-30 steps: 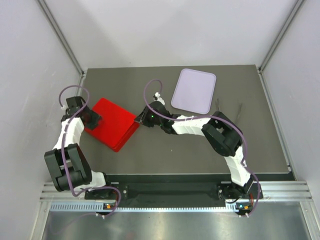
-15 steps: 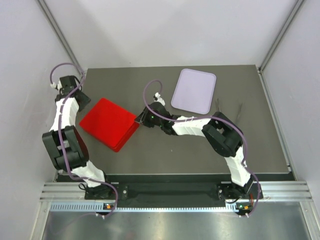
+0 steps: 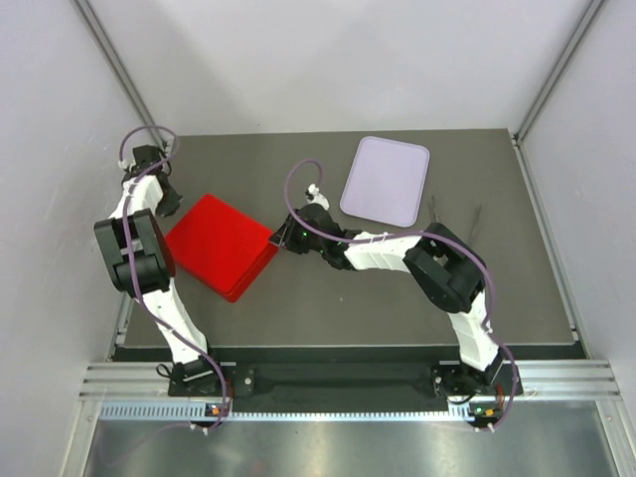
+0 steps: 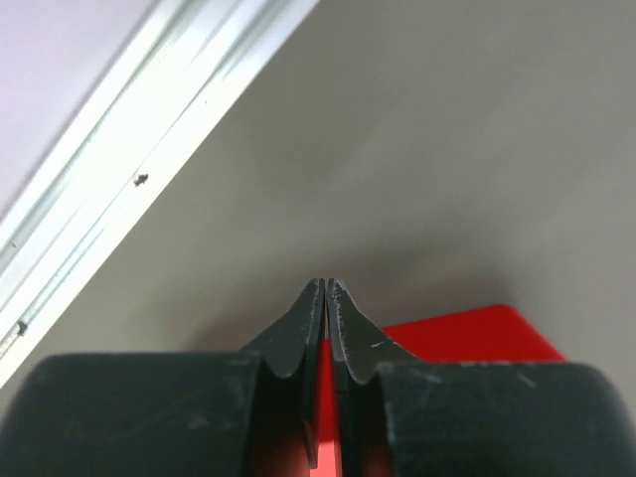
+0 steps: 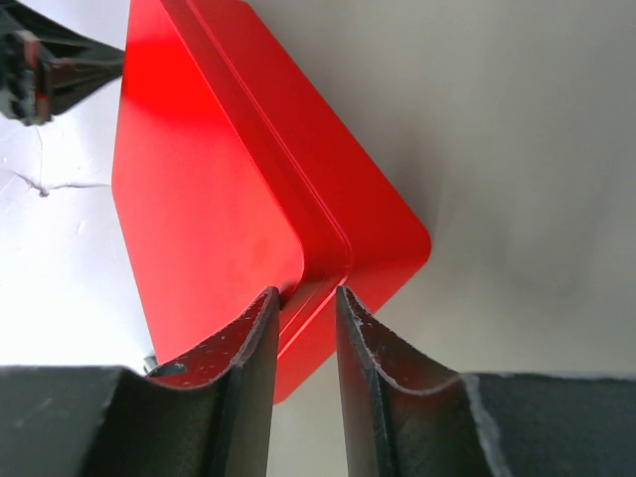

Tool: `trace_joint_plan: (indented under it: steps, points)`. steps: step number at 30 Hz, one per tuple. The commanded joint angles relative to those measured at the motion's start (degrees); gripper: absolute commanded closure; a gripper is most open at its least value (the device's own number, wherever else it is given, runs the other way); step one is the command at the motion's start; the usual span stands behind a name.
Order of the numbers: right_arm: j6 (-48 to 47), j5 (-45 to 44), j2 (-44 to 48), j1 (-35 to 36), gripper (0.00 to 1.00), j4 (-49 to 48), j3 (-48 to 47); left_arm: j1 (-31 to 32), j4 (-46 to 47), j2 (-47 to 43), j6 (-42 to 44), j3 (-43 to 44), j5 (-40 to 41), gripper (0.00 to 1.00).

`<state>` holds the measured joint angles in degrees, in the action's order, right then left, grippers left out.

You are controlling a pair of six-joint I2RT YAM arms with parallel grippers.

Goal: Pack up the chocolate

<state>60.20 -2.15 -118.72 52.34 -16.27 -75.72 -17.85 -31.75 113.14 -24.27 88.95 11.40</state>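
On the tabletop [image 3: 348, 298] we see left pincer [image 4: 326, 288] newly shut, empty; right pincer [image 5: 303, 298] barely parted astride the red box [image 5: 209, 199]; packing seems done.

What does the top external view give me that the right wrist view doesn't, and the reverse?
Top external only: the whole red box, the lavender tray at the back, and the left gripper by the box's left corner. Right wrist only: the stepped seam around the box's corner, with the right gripper astride it, fingers slightly apart; grip unclear. Both: the red box on the grey table.
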Motion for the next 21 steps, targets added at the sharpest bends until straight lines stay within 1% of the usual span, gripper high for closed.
trace_joint_plan:
  steps: [1, 4, 6, 9, 12, 15, 21]
  points:
    - [-2.6, -1.4, 2.4, -0.1, 0.7, 3.3, 1.2, 0.2, -2.9, -0.4, 0.4, 1.4, -0.1, 0.92]
    - [-2.9, -1.4, 2.7, 0.0, 0.66, 3.0, 1.3, 0.8, -3.8, -3.1, -0.4, -0.9, 0.5, 0.96]
    - [-3.1, -1.4, 3.3, 0.0, 0.62, 2.1, 1.6, 1.1, -3.0, -5.2, -0.7, -4.0, 1.4, 0.96]
    - [-2.8, -1.4, 5.2, 0.2, 0.58, 0.5, 2.9, 1.3, -0.8, -8.3, -0.3, -7.8, 0.6, 0.95]
    - [-1.3, -1.0, 6.6, 0.8, 0.57, -0.7, 3.5, 1.4, -1.5, -8.2, -0.2, -8.6, 1.0, 0.96]
    - [1.1, 0.3, 7.1, 1.5, 0.58, -5.8, 6.0, 1.5, -1.8, -8.3, 0.0, -9.1, 1.6, 0.96]
    - [7.7, 1.9, 5.1, 3.7, 0.58, -14.9, 8.0, 1.7, -1.8, -8.7, -0.2, -9.4, 1.0, 0.96]
